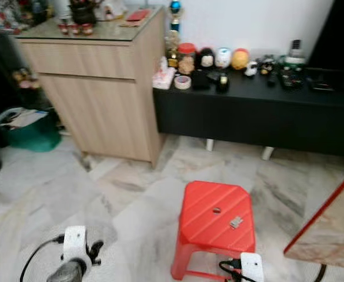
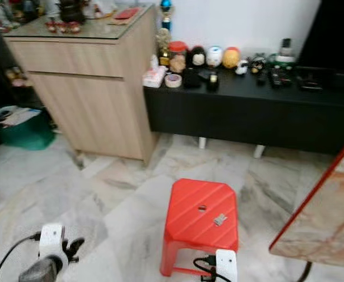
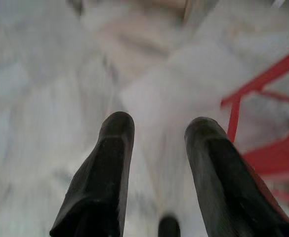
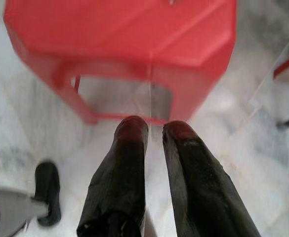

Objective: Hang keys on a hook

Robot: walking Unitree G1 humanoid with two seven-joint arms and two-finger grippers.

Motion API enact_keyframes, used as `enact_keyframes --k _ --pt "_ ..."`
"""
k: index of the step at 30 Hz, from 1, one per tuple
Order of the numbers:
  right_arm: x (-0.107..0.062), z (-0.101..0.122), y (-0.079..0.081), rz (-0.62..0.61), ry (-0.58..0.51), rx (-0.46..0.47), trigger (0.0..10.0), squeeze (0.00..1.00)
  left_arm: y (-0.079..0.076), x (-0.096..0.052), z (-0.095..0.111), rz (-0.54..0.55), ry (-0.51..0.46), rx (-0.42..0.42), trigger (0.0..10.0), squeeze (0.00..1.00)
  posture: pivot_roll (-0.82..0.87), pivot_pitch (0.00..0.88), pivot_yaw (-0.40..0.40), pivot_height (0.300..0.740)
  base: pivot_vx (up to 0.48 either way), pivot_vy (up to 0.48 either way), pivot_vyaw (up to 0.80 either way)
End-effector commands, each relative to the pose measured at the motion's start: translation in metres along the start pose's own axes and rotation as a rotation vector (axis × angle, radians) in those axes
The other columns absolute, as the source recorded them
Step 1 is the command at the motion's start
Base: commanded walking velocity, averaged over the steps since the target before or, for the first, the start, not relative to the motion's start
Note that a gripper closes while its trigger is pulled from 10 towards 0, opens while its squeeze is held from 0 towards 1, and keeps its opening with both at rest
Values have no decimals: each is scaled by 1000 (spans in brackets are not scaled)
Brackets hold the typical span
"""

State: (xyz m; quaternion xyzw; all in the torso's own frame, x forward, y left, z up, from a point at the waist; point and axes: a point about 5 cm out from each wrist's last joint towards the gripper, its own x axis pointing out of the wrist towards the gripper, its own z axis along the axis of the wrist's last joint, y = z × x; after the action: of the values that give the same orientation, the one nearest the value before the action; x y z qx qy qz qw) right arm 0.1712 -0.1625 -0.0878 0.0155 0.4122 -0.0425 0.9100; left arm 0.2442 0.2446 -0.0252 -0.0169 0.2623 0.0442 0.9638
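One red stool [image 1: 217,226] stands on the marble floor [image 1: 130,200], carrying one small metallic item, apparently the keys [image 1: 236,222], lying flat near the seat's right side beside its centre hole. Two tools appear. The left tool [image 3: 154,148] hangs over bare floor beside the stool's legs, its two black fingers [image 3: 109,168] set clearly apart and holding nothing. The right tool [image 4: 154,131] hangs low before the stool's near edge, its fingers [image 4: 127,163] almost together with a thin gap, empty and touching nothing. Beyond the stool stand one wooden cabinet [image 1: 101,100] and one long black surface [image 1: 254,111] carrying a row of figurines and jars [image 1: 219,59]. One green basket [image 1: 27,129] sits left of the cabinet; a red-edged marble tabletop [image 1: 330,229] juts in at right.
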Motion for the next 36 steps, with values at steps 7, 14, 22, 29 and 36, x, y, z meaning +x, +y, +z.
enact_keyframes --k 7,14,22,29,36 --pt "8 150 3 23 -551 11 10000 0 -33 2 48 -154 -319 74 10000 0 3 0 1 740 0 0 0" --pt "-4 168 5 42 -711 1 10000 0 -55 -13 60 -195 -455 75 10000 0 5 0 -21 740 0 0 0" --pt "-21 149 -10 38 -764 -18 10000 0 -45 -46 62 -134 -532 41 10000 0 10 0 -41 740 0 0 0" --pt "-34 118 -32 -39 -723 -38 10000 0 -34 -66 44 -104 -474 64 10000 0 2 0 -36 740 0 0 0" --pt "-41 112 -39 -65 -690 -45 10000 0 -30 -73 52 -73 -465 47 10000 0 -10 0 -22 740 0 0 0"
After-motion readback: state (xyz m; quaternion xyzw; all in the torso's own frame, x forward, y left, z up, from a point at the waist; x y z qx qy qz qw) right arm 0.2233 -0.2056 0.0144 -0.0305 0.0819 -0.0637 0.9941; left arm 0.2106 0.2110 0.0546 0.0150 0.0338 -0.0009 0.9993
